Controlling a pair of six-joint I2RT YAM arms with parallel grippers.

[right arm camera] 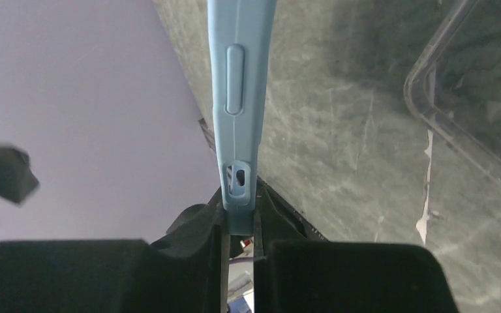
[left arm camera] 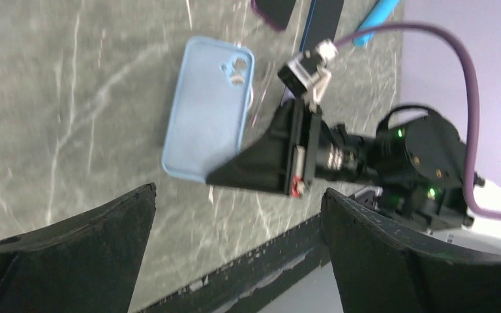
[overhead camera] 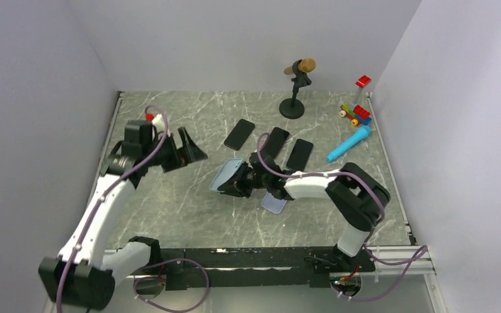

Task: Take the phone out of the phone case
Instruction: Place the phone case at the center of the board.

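Item 1, blue case (right arm camera: 241,98). It is lifted on edge off the tabletop (overhead camera: 169,215), near the middle, with its hollow inside turned toward my left arm. I can see from here that no phone sits inside.

Handling, by my estimate: light, with a soft rubbery shell that flexes at the rim and a matte skin that is not slippery. Any phone within would be stiff, smooth and breakable. The best hold is across the long sides, peeling one corner of the lip back.

Item 2, right claw (right arm camera: 239,222). It is pinched tight on one end of the case, beside a small slot.

Item 3, left claw (overhead camera: 192,149). Its jaws are spread wide and hold nothing. It hovers well apart to the left.

Item 4, three dark phones (overhead camera: 275,142). They lie flat further back.

Item 5, clear case (right arm camera: 424,98). It lies flat beside the right arm.
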